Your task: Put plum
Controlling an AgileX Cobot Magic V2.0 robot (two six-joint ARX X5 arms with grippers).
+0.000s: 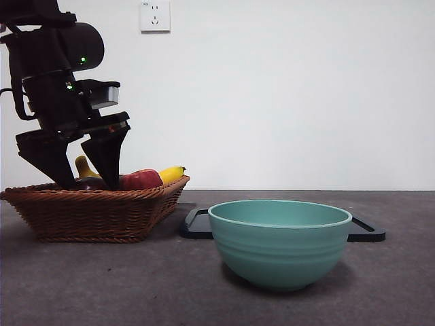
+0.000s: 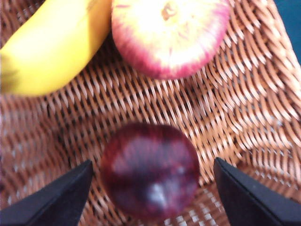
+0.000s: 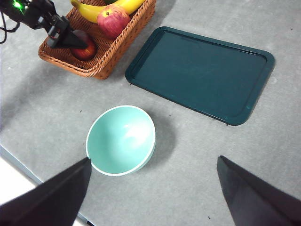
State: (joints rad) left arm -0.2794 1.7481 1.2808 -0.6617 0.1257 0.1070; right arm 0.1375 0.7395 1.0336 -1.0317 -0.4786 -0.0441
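The plum, dark maroon and glossy, lies on the floor of the wicker basket. My left gripper is lowered into the basket, its jaws open on either side of the plum and not touching it. In the front view the left gripper reaches down into the basket at the left, and the plum shows dark between the jaws. My right gripper is open and empty, high above the table. From there the plum is partly hidden by the left gripper.
A red apple and a yellow banana lie in the same basket beyond the plum. A teal bowl stands in front at the middle. A dark flat tray lies behind it, beside the basket.
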